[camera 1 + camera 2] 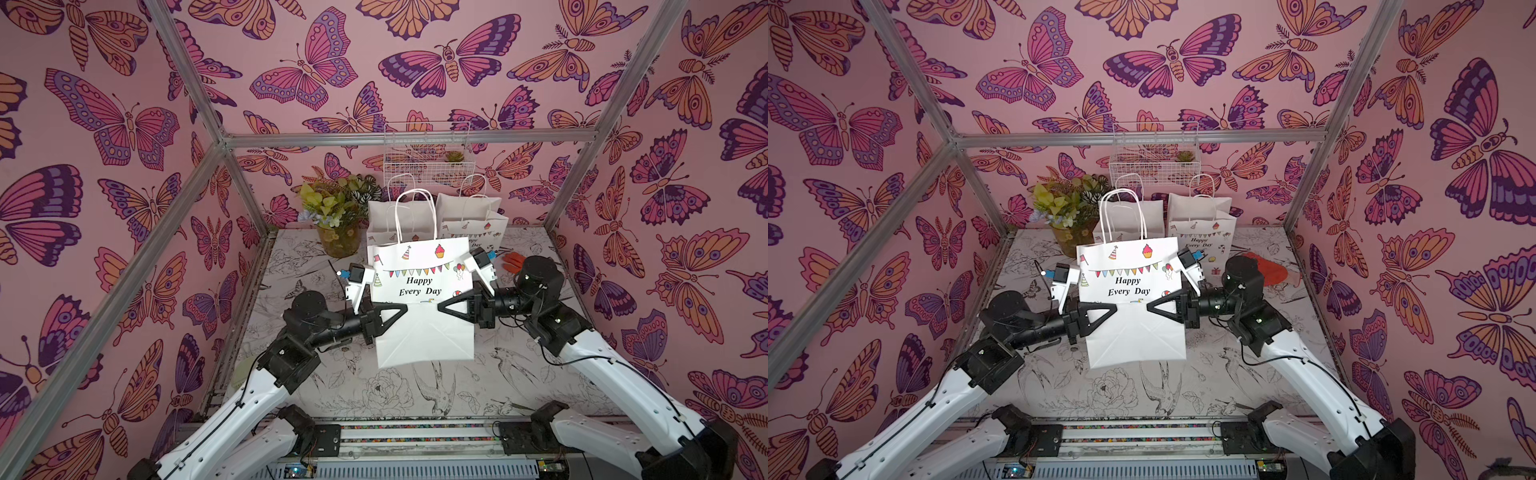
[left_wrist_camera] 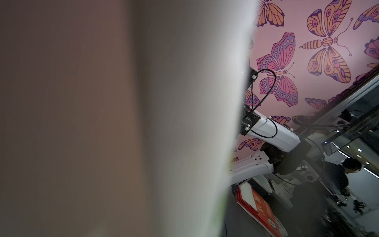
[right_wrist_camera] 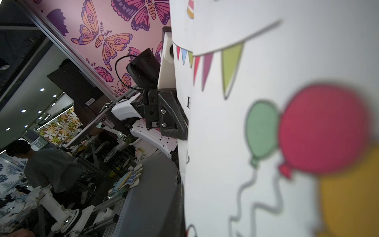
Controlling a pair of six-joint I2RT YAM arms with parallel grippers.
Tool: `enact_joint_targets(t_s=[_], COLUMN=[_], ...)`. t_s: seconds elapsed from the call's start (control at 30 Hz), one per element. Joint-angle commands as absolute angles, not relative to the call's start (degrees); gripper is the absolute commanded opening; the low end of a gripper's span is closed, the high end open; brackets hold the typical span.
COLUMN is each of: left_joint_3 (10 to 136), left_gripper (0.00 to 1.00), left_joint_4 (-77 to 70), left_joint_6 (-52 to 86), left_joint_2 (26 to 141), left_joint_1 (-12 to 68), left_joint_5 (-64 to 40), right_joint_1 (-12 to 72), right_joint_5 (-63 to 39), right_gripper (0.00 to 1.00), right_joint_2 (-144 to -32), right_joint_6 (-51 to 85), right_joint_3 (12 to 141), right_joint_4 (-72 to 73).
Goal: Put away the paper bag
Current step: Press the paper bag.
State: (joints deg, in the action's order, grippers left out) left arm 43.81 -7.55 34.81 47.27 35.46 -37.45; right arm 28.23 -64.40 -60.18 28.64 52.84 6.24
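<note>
The white paper bag (image 1: 419,266) (image 1: 1129,266), printed "Happy Every Day" with bunting, hangs upright above the table, its folded bottom tipped toward the camera. My left gripper (image 1: 399,311) (image 1: 1108,309) is shut on the crease between its printed face and bottom, left of the middle. On the same crease, right of the middle, my right gripper (image 1: 444,308) (image 1: 1152,309) is shut too. The twine handles (image 1: 415,212) stand up free. In the left wrist view blurred white paper (image 2: 184,102) fills most of the picture and hides the jaws. The right wrist view shows the bag's printed face (image 3: 266,123) and the left gripper (image 3: 174,121) at its far side.
Two more white paper bags (image 1: 395,216) (image 1: 473,216) stand against the back wall. A potted plant (image 1: 336,232) sits at the back left. A white wire basket (image 1: 426,162) hangs on the wall above the bags. A red-orange object (image 1: 513,262) lies at the right, behind my right arm.
</note>
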Motion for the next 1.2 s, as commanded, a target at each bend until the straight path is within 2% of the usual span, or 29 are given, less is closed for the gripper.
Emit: enact_joint_targets(t_s=[0.0,0.17,0.4,0.63,0.73,0.8,0.87,0.93,1.0,1.1,1.13,1.17], left_joint_3=[44.5,43.7,42.7,43.7,43.9,44.1,44.2,44.2,44.3,44.6,44.7,44.8], left_gripper=[0.24,0.39,0.38,0.38,0.35,0.27,0.14,0.1,0.15,0.37,0.39,0.38], left_joint_4=[-10.1,-11.5,-10.5,-5.1,-4.8,-4.8,-4.8,-4.8,-4.9,-4.9,-4.9,-4.9], left_joint_6=[34.1,34.5,33.6,31.5,31.5,31.8,31.7,31.9,32.1,32.7,32.8,32.8], left_joint_2=[47.3,46.3,43.6,40.8,40.6,41.1,41.9,42.7,43.6,44.4,44.4,44.5], left_joint_1=[36.6,36.7,36.7,36.7,36.7,36.7,36.7,36.7,36.7,36.8,36.8,36.7], left_joint_5=[-38.1,-37.1,-34.8,-32.6,-32.3,-32.8,-33.1,-33.3,-34.3,-35.6,-35.6,-35.4], right_joint_1=[29.6,29.6,29.4,28.0,27.7,27.6,27.6,27.5,27.5,27.5,27.5,27.5], right_joint_5=[-64.5,-64.0,-62.4,-61.5,-61.5,-61.3,-61.0,-60.8,-60.5,-60.6,-60.6,-60.6], right_gripper=[0.01,0.0,0.0,0.0,0.0,0.0,0.0,0.0,0.0,0.0,0.0,0.0], right_joint_2=[-59.8,-59.1,-58.1,-56.6,-56.5,-56.4,-56.3,-56.4,-56.6,-57.1,-57.1,-57.0], right_joint_6=[27.3,27.0,22.1,22.3,22.4,22.4,22.5,22.7,23.3,24.9,25.0,24.7], right_joint_3=[55.2,55.0,56.2,55.9,55.8,55.8,55.8,55.9,55.6,55.0,55.0,55.1], right_joint_4=[5.9,5.8,-1.4,-1.8,-1.9,-2.0,-1.9,-1.8,-0.5,1.6,1.5,1.2])
